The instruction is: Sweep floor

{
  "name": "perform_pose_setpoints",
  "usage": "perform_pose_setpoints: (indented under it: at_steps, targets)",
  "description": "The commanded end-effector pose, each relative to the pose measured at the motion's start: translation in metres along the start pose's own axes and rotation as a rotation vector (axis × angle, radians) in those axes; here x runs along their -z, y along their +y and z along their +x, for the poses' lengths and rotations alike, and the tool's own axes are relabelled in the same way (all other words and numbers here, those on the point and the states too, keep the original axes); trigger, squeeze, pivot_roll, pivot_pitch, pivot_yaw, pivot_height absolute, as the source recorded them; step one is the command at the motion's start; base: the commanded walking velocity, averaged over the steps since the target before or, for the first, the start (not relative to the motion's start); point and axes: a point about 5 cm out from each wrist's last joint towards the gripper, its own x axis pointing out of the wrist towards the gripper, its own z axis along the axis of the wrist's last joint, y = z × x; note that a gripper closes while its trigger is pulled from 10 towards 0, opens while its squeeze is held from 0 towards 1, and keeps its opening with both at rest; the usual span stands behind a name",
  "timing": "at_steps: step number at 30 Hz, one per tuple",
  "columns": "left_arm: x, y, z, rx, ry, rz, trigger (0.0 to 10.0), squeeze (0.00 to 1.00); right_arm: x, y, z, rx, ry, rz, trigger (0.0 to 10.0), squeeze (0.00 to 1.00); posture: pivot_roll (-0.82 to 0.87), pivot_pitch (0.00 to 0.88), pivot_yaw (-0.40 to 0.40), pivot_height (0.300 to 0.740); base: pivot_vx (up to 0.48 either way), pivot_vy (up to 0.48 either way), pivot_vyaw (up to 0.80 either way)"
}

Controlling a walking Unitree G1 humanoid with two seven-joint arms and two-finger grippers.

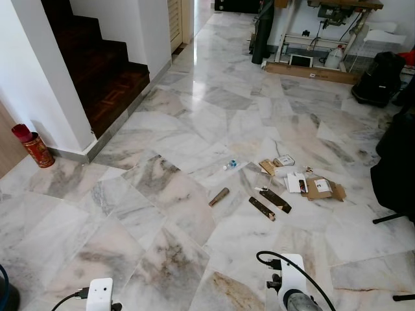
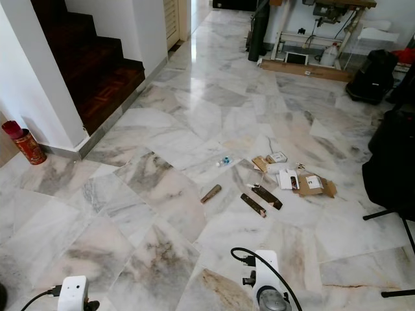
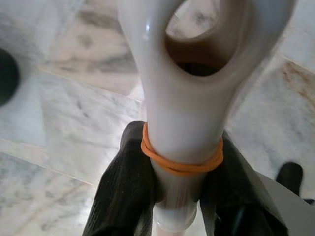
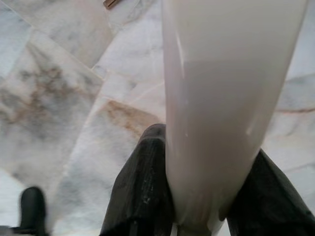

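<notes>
Litter lies on the marble floor ahead: a wood stick (image 1: 218, 196), two dark strips (image 1: 262, 208), torn cardboard (image 1: 321, 189), paper scraps (image 1: 295, 182) and a small bottle (image 1: 230, 164). My left gripper (image 3: 179, 182) is shut on a white handle (image 3: 182, 113) that has an oval hanging hole and an orange rubber band (image 3: 181, 164). My right gripper (image 4: 206, 172) is shut on a plain white pole (image 4: 221, 98). Both wrists (image 1: 99, 295) (image 1: 288, 285) show at the bottom of the eye views, short of the litter. The lower ends of the handle and the pole are hidden.
Dark wooden stairs (image 1: 97, 71) and a white wall rise at the left, with a red tin (image 1: 35, 148) at the corner. A black bag (image 1: 379, 78), a table frame (image 1: 311, 42) and a plank stand at the back right. A black chair (image 1: 395, 168) is at the right edge.
</notes>
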Motion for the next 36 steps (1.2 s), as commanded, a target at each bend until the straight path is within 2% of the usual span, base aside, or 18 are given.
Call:
perform_pose_setpoints:
  at_steps: [1,7,16,18,20,23,30,32,36]
  targets:
    - [-0.012,0.004,0.002,-0.022,-0.052,0.024,10.0,0.00,-0.011,-0.005,0.002,0.027,-0.041,-0.066,10.0,0.00,0.06,0.015,-0.056,0.740,0.000,0.000,0.00]
    - [-0.028,0.006,0.003,-0.043,-0.124,0.024,10.0,0.00,-0.023,-0.011,0.003,0.081,-0.096,-0.112,10.0,0.00,0.05,0.015,-0.056,0.740,0.000,0.000,0.00]
    - [-0.079,0.010,0.004,-0.066,-0.338,0.014,10.0,0.00,-0.064,-0.023,0.005,0.182,-0.260,-0.167,10.0,0.00,0.05,0.016,-0.060,0.740,0.000,0.000,0.00]
    - [-0.098,0.011,0.003,-0.069,-0.416,0.003,10.0,0.00,-0.081,-0.031,0.004,0.229,-0.316,-0.151,10.0,0.00,0.06,0.016,-0.060,0.740,0.000,0.000,0.00]
    - [-0.103,0.010,0.003,-0.066,-0.437,0.001,10.0,0.00,-0.088,-0.034,0.004,0.246,-0.339,-0.148,10.0,0.00,0.06,0.016,-0.060,0.740,0.000,0.000,0.00]
    - [-0.118,0.006,0.000,-0.049,-0.505,0.006,10.0,0.00,-0.113,-0.042,0.001,0.300,-0.425,-0.135,10.0,0.00,0.06,0.015,-0.061,0.740,0.000,0.000,0.00]
    - [-0.136,-0.003,-0.004,-0.005,-0.600,0.033,10.0,0.00,-0.140,-0.049,-0.005,0.359,-0.534,-0.070,10.0,0.00,0.06,0.010,-0.061,0.740,0.000,0.000,0.00]
    - [-0.137,-0.004,-0.004,-0.003,-0.606,0.034,10.0,0.00,-0.141,-0.049,-0.005,0.361,-0.540,-0.063,10.0,0.00,0.07,0.009,-0.061,0.740,0.000,0.000,0.00]
    - [-0.150,-0.006,-0.009,0.004,-0.679,0.047,10.0,0.00,-0.150,-0.046,-0.007,0.324,-0.581,0.047,10.0,0.00,0.07,0.007,-0.062,0.740,0.000,0.000,0.00]
